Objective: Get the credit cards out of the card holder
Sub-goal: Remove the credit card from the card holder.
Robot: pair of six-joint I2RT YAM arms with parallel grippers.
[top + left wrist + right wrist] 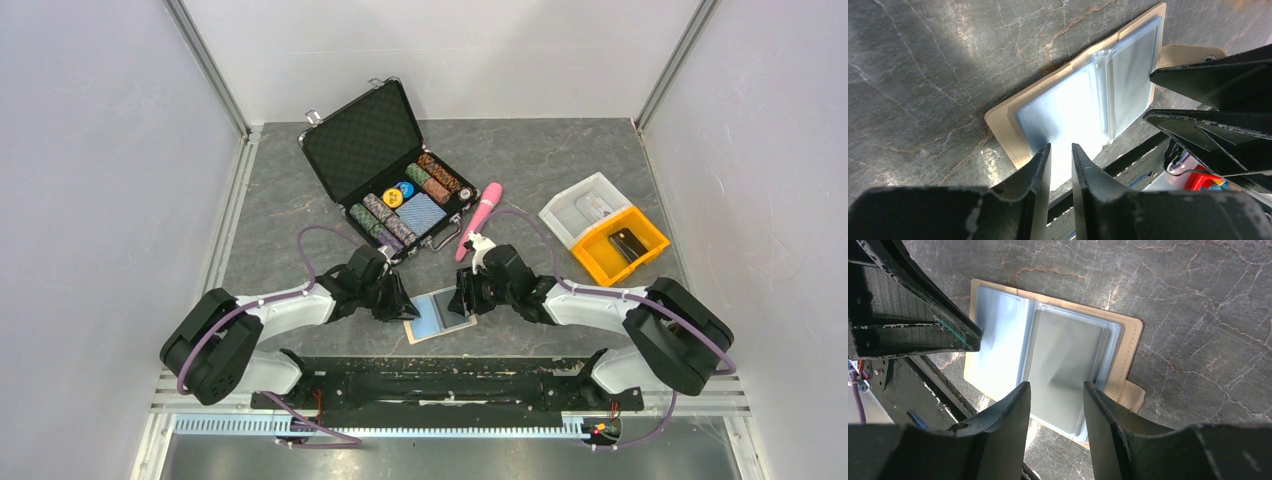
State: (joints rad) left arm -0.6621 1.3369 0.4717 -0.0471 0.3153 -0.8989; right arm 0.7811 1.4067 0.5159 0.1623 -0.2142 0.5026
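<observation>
Card holder [440,313] is laid open on the worktop [300,200], credit cards [1068,365] not yet removed from sleeves; left hand [1061,150] is parted narrowly, right hand [1055,387] half-open, nothing gripped.

holder [440,313] 1 | cards [1068,360] count unclear | case [360,140] 1 | pink stick [480,218] 1 | white bin [585,208] 1 | yellow bin [620,245] 1

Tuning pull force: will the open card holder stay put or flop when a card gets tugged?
Holder probably slides: thin, flat, on smooth stone table. Its clear sleeves look floppy, likely lifting with any tug.
</observation>
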